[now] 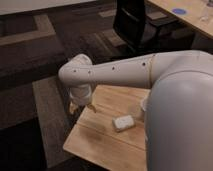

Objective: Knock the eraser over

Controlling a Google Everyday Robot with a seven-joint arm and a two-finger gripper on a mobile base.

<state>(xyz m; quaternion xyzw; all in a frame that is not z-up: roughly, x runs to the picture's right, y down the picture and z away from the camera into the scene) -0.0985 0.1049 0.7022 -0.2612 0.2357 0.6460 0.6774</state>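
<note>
The eraser [123, 122] is a small white rounded block lying flat on the wooden table [100, 142], near its middle. My white arm reaches across the view from the right. The gripper [81, 104] hangs below the wrist over the table's far left corner, left of the eraser and apart from it. It holds nothing that I can see.
A white cup [144, 105] stands just right of the eraser, partly hidden by my arm. A black office chair [135, 22] stands behind the table, and a second wooden table [192, 15] is at the top right. Dark patterned carpet surrounds the table.
</note>
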